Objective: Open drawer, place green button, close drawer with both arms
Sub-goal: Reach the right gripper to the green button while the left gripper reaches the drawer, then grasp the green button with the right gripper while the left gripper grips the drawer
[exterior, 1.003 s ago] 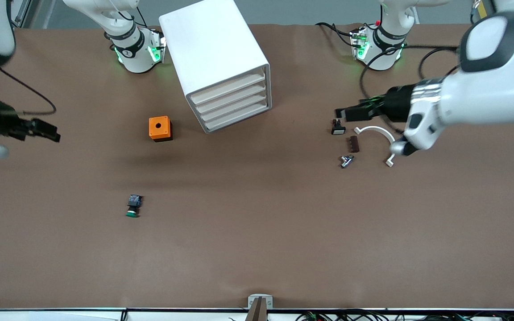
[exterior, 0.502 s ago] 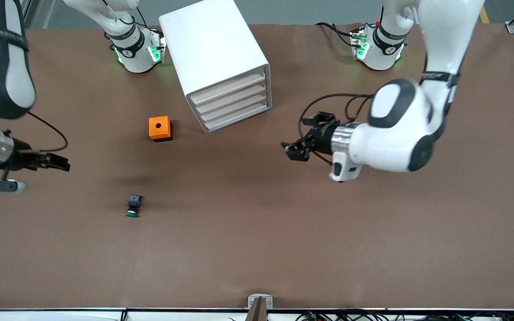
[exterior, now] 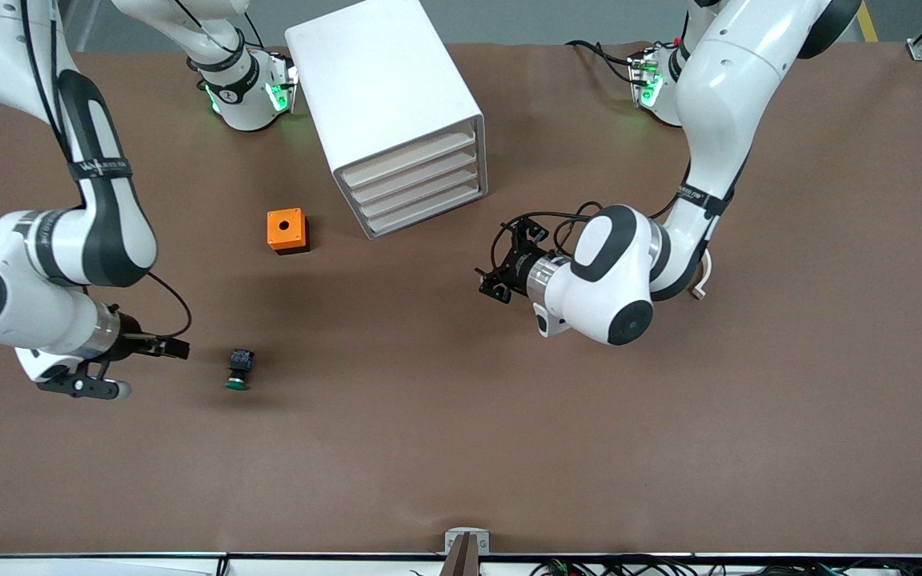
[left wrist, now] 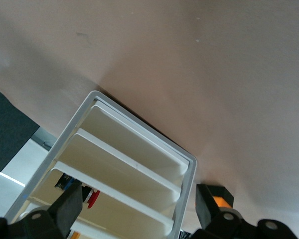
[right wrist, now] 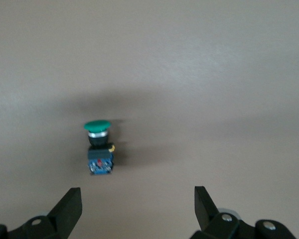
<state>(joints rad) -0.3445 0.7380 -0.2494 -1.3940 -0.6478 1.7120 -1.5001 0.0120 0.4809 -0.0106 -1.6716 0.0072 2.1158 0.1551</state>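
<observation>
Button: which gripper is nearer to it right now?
Right. The right gripper, open, is beside the button, not touching. The left gripper, open, is over bare table in front of the drawers.

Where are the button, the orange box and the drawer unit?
button point(exterior: 238, 370), front view, on its dark body.
orange box point(exterior: 286, 228), front view, on its top face beside the hole.
drawer unit point(exterior: 377, 80), front view, on its white top panel.
</observation>
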